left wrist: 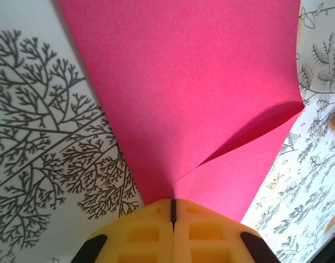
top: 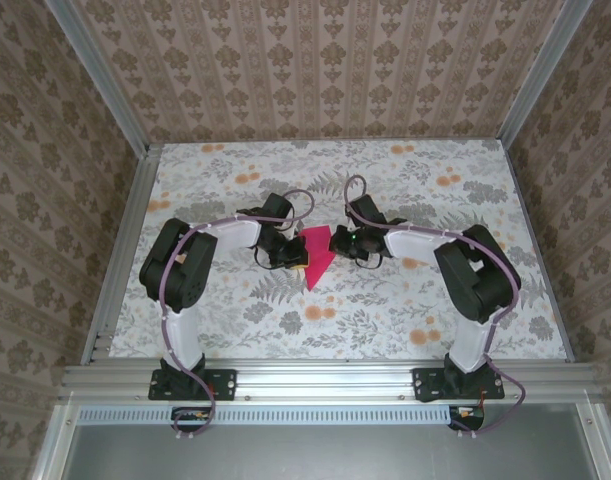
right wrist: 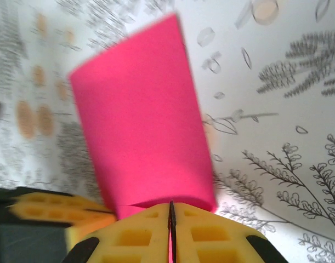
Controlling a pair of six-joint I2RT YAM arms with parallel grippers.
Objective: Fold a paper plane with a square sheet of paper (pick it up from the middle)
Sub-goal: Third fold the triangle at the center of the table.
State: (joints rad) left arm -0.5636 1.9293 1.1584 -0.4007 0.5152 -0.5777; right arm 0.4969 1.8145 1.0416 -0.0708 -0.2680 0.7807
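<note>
The bright pink sheet of paper [top: 317, 258] lies between both grippers on the middle of the table, folded into a wedge whose tip points at the near edge. My left gripper [top: 288, 255] is shut on its left side. In the left wrist view a crease runs into the seam of the closed yellow fingers [left wrist: 140, 230], and the paper [left wrist: 183, 93] fans out beyond my left gripper [left wrist: 172, 201]. My right gripper [top: 342, 243] is slightly open on the right side. In the right wrist view the paper [right wrist: 140, 126] curls up in front of my right gripper [right wrist: 171, 205].
The table [top: 415, 300] has a floral cover. Aluminium rails [top: 325, 380] edge it at the near side and the left, and patterned walls enclose the other sides. The left gripper's yellow fingers [right wrist: 52, 211] show at the lower left of the right wrist view.
</note>
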